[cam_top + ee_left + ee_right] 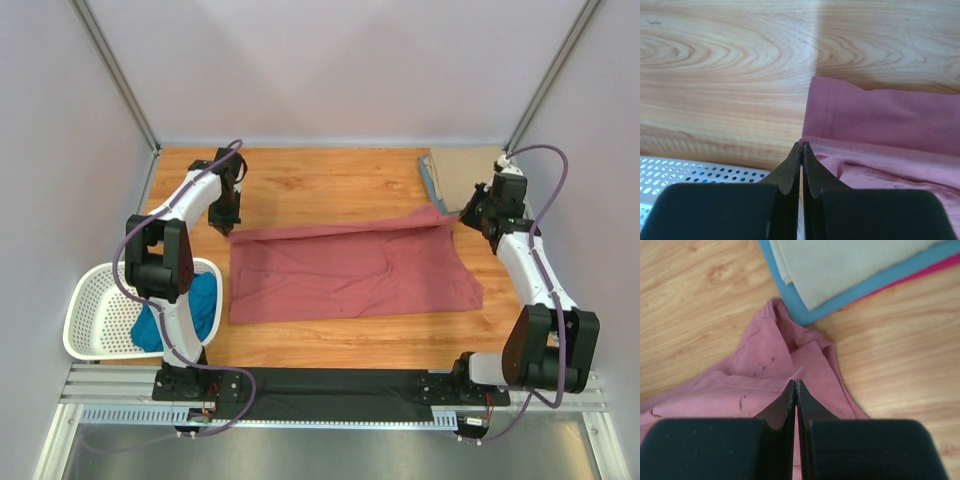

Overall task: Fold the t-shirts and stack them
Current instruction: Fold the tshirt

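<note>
Top: rose shirt (350, 275) mid-table, far corners at left gripper (226, 222) and right gripper (466, 215); teal shirt (205, 300) in basket (90, 300), near-left corner.
Left wrist: fingers (790, 170) clenched on its edge.
Right wrist: fingers (782, 407) pinch its corner beside stack (850, 270).

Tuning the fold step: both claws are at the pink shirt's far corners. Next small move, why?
Probably raise both corners slightly and draw them toward the near edge. The left claw and right claw are shut, seemingly pinching the far corners of the dusty rose-red cloth t-shirt, which lies spread wide, only its far edge folded over.
</note>
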Available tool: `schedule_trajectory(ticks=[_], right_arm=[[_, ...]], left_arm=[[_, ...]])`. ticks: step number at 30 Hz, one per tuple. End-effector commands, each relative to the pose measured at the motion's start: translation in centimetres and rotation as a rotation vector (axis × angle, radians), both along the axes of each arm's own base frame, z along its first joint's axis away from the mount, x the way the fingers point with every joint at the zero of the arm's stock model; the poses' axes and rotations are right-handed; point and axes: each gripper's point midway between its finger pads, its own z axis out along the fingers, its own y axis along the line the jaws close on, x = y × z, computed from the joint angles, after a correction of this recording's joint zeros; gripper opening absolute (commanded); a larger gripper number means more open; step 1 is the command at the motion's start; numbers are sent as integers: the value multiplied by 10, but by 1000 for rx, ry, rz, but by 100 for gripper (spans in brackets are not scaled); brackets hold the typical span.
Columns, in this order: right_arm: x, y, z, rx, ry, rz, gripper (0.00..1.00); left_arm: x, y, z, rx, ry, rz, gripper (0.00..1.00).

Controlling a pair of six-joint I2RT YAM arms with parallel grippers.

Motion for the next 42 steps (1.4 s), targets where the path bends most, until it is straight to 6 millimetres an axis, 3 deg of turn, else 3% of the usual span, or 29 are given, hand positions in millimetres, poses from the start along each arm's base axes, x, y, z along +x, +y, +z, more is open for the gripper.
schedule_trajectory(ticks=[1,8,16,23,29,32,37,39,42], right_arm=[[-27,-16,-10,0,45,-105,0],[-58,-18,-24,29,72,-180,0],[-80,-31,-27,-20,90,-255,0],[-97,-27,-49,27,148,-289,0],[-113,-29,-73,32,213,-344,0],[-117,-29,-76,39,231,-354,1],[-111,-25,-57,65,189,-340,21],[-108,-24,-44,82,178,-348,27],[-99,-12,-29,146,127,-310,29]], left_arm=[[-8,13,20,53,-32,42,0],[-22,8,23,41,-30,33,0],[-44,2,9,29,18,15,0],[-60,-5,14,12,14,9,0],[-75,-2,-2,52,74,11,0],[-79,3,0,85,91,42,3],[-75,2,32,86,56,66,19],[-71,-11,50,26,36,41,20],[-65,-28,76,-13,-23,-8,27]])
